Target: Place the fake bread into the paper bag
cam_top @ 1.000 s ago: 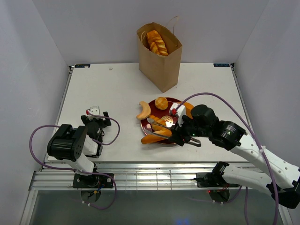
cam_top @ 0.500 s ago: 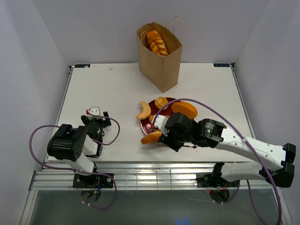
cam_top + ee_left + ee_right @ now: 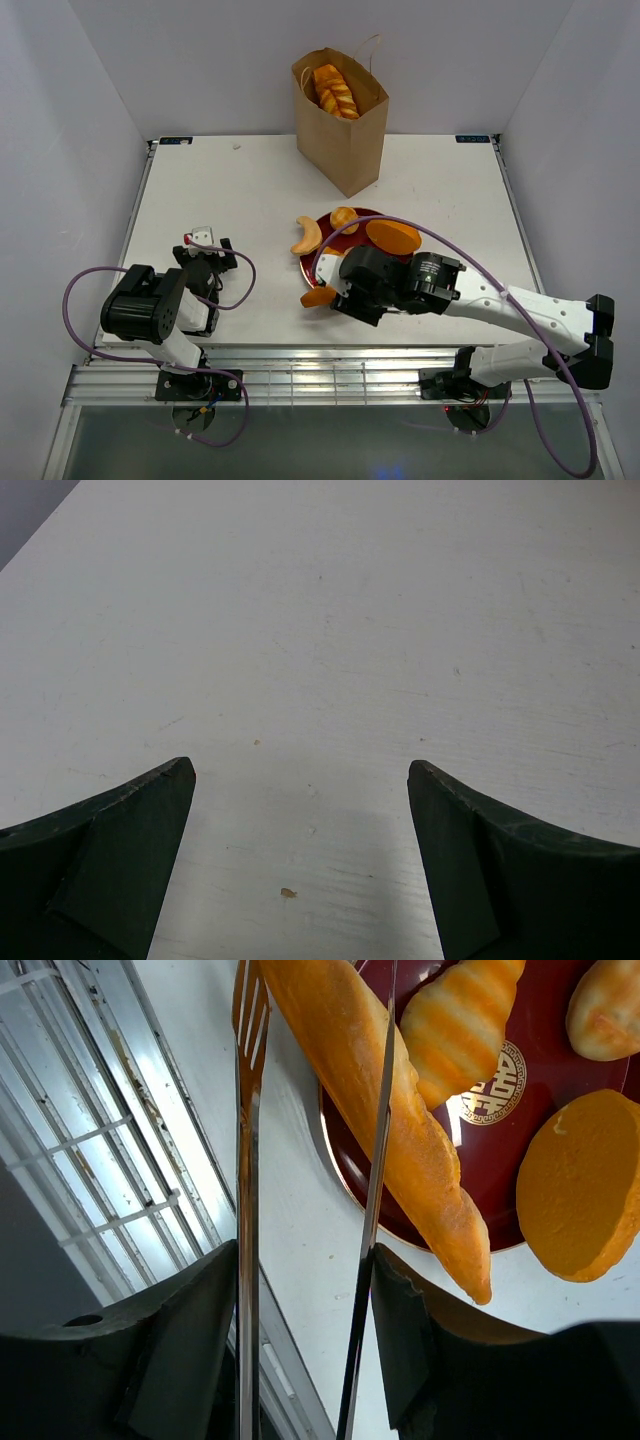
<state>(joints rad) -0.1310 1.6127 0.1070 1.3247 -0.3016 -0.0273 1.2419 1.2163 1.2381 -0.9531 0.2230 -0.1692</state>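
White counter (image 3: 220, 200), glossy golden baguette (image 3: 330, 1070) overhanging red plate (image 3: 505, 1175). Straddled by tongs (image 3: 245, 1210) clamped in right hand (image 3: 302, 1260); left hand (image 3: 300, 780) apart.

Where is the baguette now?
The baguette lies across the near left rim of the red plate, as the top view shows. In the right wrist view it runs under the tongs held by the right gripper, beside a striped roll.

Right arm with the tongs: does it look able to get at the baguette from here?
Probably yes. The right gripper holds the tongs right over the baguette, one blade beside it, the other across it, nothing between. The croissant lies close alongside.
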